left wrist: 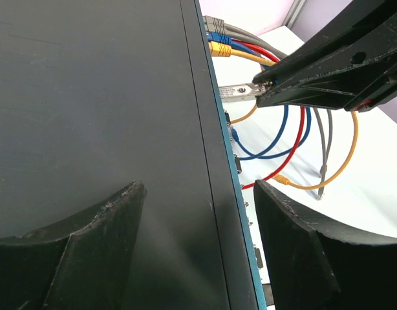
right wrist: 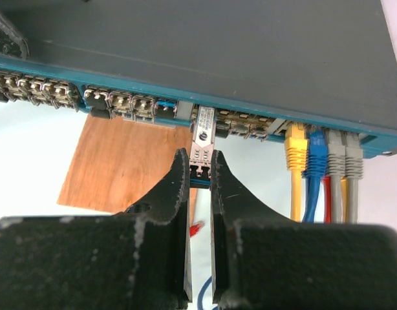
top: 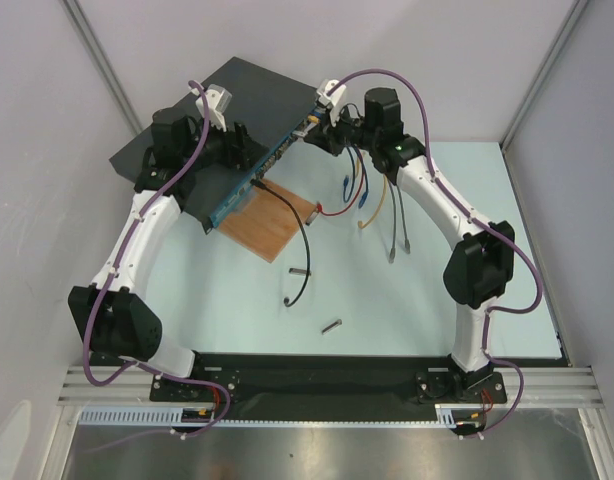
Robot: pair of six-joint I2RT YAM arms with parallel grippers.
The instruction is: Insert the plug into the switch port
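While the right gripper (right wrist: 200,166) clamps the plug (right wrist: 202,139) entering the switch (right wrist: 185,39), push straight and square; left gripper (left wrist: 198,187), spread open over the switch, should brace it.

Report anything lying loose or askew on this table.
Two small metal pieces lie loose on the table, away from the switch. The switch sits diagonally, its blue front over the wooden board.
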